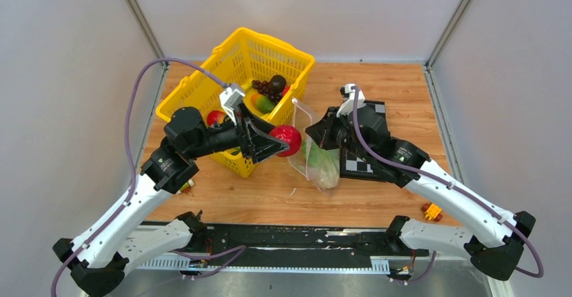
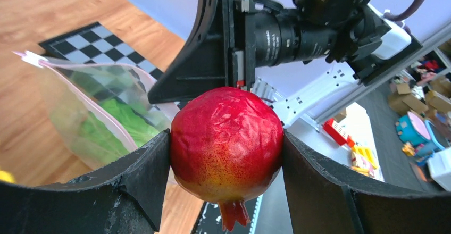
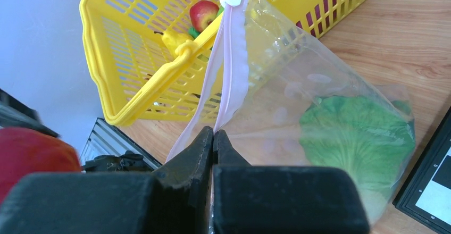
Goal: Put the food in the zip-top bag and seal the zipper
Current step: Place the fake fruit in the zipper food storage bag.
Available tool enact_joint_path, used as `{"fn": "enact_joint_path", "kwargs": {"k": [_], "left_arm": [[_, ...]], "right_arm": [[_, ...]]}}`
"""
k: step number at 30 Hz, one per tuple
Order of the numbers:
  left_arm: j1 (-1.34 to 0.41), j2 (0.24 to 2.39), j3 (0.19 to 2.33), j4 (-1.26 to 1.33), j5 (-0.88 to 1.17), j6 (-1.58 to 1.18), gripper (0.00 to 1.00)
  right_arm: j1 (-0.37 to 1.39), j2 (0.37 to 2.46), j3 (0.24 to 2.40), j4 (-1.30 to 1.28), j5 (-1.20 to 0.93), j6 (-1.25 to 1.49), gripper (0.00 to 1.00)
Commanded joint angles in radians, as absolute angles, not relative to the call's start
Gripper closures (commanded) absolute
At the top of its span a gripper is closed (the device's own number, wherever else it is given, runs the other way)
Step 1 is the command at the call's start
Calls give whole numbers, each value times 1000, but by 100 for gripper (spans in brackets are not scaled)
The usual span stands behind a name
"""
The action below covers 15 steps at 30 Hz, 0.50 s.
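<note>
Wooden table [image 1: 398, 88]. Carrying basket [image 1: 202, 74] at far-left corner, chessboard [image 1: 357, 165] right of centre, bag [image 1: 322, 169] slumped mid-table just beside chessboard, small orange block [image 1: 432, 210] near right near corner.

From above we couldn't see the right tool [image 3: 213, 138] under its own wrist [image 1: 367, 125]. Red fruit [image 3: 32, 154] was cropped, blurry at the right wrist view's edge. Left arm [image 1: 202, 138] hid part of the basket [image 1: 202, 84]; orange bit [image 1: 432, 210] was too small to name.
</note>
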<state>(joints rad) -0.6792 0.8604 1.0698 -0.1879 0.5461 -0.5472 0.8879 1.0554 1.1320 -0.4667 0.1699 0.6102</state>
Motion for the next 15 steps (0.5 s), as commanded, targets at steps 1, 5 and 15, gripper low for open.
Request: {"fn": "enact_joint_path", "kwargs": {"k": [1, 5, 15], "left_arm": [[-738, 885, 1027, -65, 513, -572, 71], [-785, 913, 981, 9, 480, -572, 71], [-855, 993, 984, -103, 309, -412, 72]], "right_arm": [[893, 1005, 1127, -408, 218, 630, 100], [893, 985, 1108, -395, 216, 639, 100], [893, 965, 1093, -399, 222, 641, 100]]}}
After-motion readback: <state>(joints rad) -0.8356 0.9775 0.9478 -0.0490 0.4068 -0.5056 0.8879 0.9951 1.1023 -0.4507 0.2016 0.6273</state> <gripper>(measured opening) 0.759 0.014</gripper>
